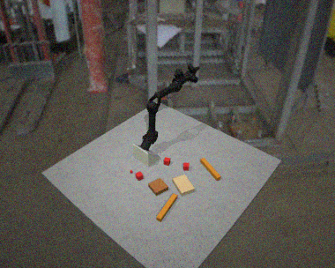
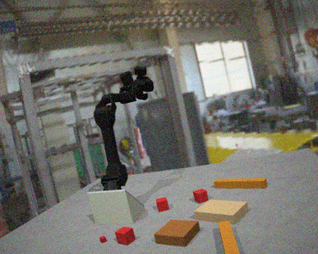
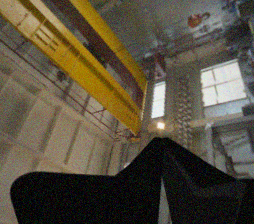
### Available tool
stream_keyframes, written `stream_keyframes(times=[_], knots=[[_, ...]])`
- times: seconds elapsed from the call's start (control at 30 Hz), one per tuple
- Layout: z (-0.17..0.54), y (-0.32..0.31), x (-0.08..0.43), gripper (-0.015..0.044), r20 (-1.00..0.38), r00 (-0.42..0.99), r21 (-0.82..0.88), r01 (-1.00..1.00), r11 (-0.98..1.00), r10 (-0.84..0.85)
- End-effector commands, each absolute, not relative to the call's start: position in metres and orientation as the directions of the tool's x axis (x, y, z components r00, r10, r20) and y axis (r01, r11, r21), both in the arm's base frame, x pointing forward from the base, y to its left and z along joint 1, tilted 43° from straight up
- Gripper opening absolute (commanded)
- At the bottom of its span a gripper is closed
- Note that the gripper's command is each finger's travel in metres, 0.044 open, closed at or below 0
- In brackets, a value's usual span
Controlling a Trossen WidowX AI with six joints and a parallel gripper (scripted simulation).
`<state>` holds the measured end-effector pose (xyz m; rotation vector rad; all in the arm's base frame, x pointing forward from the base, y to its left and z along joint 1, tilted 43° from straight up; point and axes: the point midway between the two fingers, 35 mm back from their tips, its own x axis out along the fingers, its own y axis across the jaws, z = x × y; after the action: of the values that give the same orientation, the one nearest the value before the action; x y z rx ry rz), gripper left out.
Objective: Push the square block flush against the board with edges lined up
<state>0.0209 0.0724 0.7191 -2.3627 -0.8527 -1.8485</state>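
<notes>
The brown square block [image 1: 158,186] [image 2: 177,230] lies flat on the grey table. The cream board [image 1: 183,184] [image 2: 222,208] lies flat beside it, on its right in the top view. A narrow strip of table shows between them, so they are apart. My gripper [image 1: 196,70] [image 3: 160,145] is shut and empty, raised high above the table, well behind both parts and touching neither. In the wrist view its dark fingertips meet, and only the hall's roof and windows show beyond them.
An orange bar [image 1: 167,207] [image 2: 228,237] lies in front of the two parts, another [image 1: 210,169] [image 2: 240,184] behind the board. Red cubes [image 1: 167,160] [image 1: 186,166] [image 1: 139,175] and a tiny red one [image 1: 131,171] lie near. A pale wedge-shaped piece [image 1: 143,154] [image 2: 110,207] stands by the arm's base.
</notes>
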Motion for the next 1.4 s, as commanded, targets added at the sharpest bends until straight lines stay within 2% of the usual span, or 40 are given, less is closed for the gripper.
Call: stream_keyframes(times=[0.0,0.47,0.8,1.37], knots=[[0.713,0.107,0.021,0.0000,0.871,0.154,0.401,0.323,-0.857,0.466],[0.684,0.201,0.047,0.0000,0.738,0.214,0.659,-0.026,-0.752,0.640],[0.663,0.239,0.078,0.0000,0.662,0.282,0.749,-0.222,-0.624,0.694],[0.588,0.312,0.182,0.0000,0.390,0.471,0.870,-0.470,-0.149,0.791]])
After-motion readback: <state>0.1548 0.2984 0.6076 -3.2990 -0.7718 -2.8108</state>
